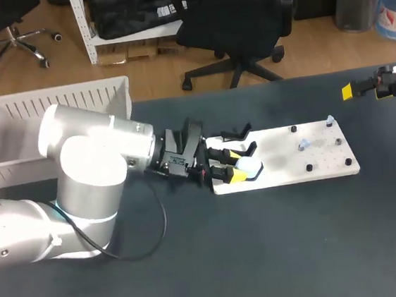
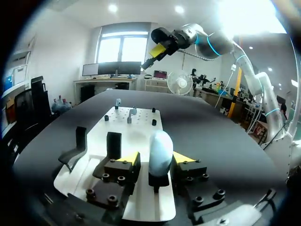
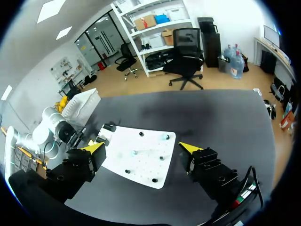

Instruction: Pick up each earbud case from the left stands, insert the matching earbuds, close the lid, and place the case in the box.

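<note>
Left wrist view: the left tool (image 2: 156,159) is nearest, its yellow tips parted on either side of the case (image 2: 160,147), a pale rounded shell standing upright on a black stand (image 2: 158,180); a sliver of gap shows at one tip at least, but the fingers have closed on the case and clamp it; its long axis runs straight up between the fingers, level with the tips, so I judge the coming move to be a lift straight up off the stand, since a sideways pull could tip it; just beside it two more stands (image 2: 113,143) rise bare from the white board (image 2: 141,125); farther along the board, among short black pegs, what look like two small pale earbuds (image 2: 133,111) sit well apart from the case; the board lies on the dark surface (image 2: 216,136); farthest off, the right tool (image 3: 142,149) hangs raised beyond the board's far end, fingers spread wide and holding nothing, so the left arm is much the nearer; the box (image 1: 11,125) stands on the left arm's side, well apart from the board.
</note>
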Controlling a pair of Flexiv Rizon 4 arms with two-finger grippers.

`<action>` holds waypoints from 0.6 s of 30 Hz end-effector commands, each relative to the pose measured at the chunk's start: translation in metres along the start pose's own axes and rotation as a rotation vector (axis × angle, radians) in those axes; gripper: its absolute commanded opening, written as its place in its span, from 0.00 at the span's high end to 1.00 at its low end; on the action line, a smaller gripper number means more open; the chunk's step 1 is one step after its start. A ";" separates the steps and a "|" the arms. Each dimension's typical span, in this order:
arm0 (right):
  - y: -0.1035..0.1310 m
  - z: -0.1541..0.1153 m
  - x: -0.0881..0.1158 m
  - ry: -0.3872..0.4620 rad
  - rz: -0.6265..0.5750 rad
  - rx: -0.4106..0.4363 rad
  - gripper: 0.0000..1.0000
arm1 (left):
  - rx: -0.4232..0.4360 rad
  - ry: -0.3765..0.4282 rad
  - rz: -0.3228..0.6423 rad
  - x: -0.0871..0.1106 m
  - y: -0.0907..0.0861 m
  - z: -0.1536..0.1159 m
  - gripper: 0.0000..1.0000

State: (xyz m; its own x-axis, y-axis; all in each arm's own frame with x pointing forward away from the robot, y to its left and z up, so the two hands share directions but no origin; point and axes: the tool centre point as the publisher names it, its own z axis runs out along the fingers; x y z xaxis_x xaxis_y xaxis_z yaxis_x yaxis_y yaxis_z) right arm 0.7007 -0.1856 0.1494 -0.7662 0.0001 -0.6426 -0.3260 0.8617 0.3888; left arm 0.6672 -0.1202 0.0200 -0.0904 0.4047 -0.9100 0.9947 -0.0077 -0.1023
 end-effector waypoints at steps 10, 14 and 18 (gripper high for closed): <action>-0.001 0.000 0.000 0.001 -0.001 -0.001 0.00 | 0.022 -0.006 0.033 0.002 0.003 0.006 0.63; -0.001 0.000 0.000 0.001 -0.001 -0.001 0.00 | 0.026 -0.006 0.038 0.003 0.003 0.006 0.66; -0.001 0.000 0.000 0.001 -0.001 -0.001 0.00 | 0.029 -0.006 0.042 0.004 0.003 0.005 0.66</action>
State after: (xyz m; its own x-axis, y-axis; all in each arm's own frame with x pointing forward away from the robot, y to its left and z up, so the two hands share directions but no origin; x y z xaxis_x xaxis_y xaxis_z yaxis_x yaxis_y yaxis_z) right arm 0.7007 -0.1856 0.1494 -0.7662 0.0001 -0.6426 -0.3260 0.8617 0.3888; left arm 0.6672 -0.1238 0.0172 -0.0516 0.4027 -0.9139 0.9960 -0.0460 -0.0765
